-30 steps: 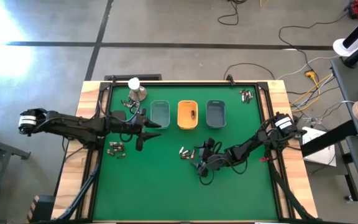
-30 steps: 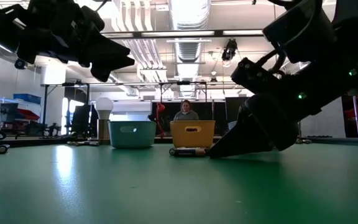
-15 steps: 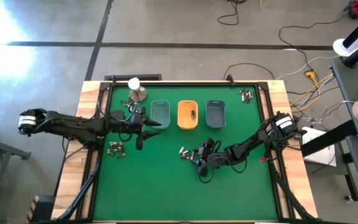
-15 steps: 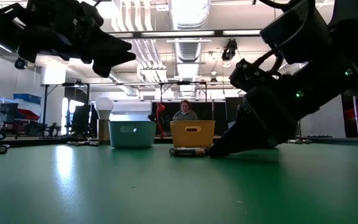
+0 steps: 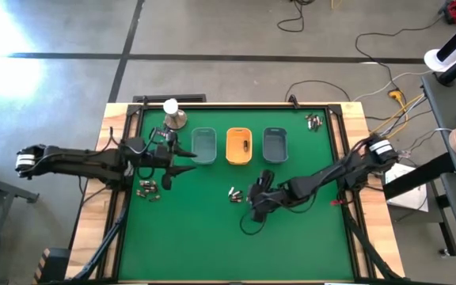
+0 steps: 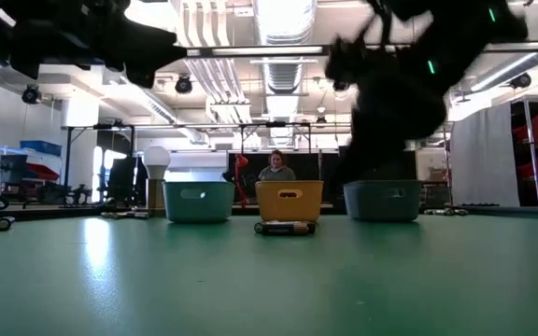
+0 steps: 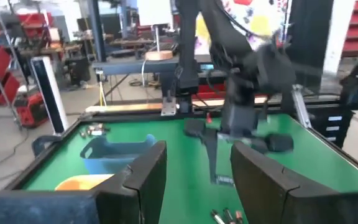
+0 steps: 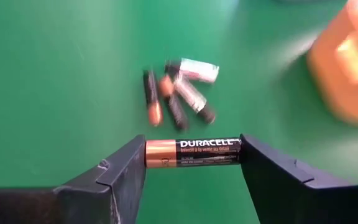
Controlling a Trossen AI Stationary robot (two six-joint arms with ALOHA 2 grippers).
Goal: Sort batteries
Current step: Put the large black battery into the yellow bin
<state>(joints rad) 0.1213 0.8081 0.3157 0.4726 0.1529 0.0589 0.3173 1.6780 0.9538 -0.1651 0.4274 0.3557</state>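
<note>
R gripper (image 8: 192,163) has lifted off the mat since earlier, fingers clamped on a battery (image 8: 192,152), just above the battery pile (image 8: 178,94) near the orange tray (image 5: 239,146). L gripper (image 5: 167,169) open, beside the teal tray (image 5: 203,145).

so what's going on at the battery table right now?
The right gripper holds one copper-and-black battery end to end between its fingers, above the small pile of loose batteries on the green mat. The teal tray, orange tray and grey tray sit in a row at the back; something dark already lies in the orange one. The left gripper hangs open near another battery cluster, holding nothing.
</note>
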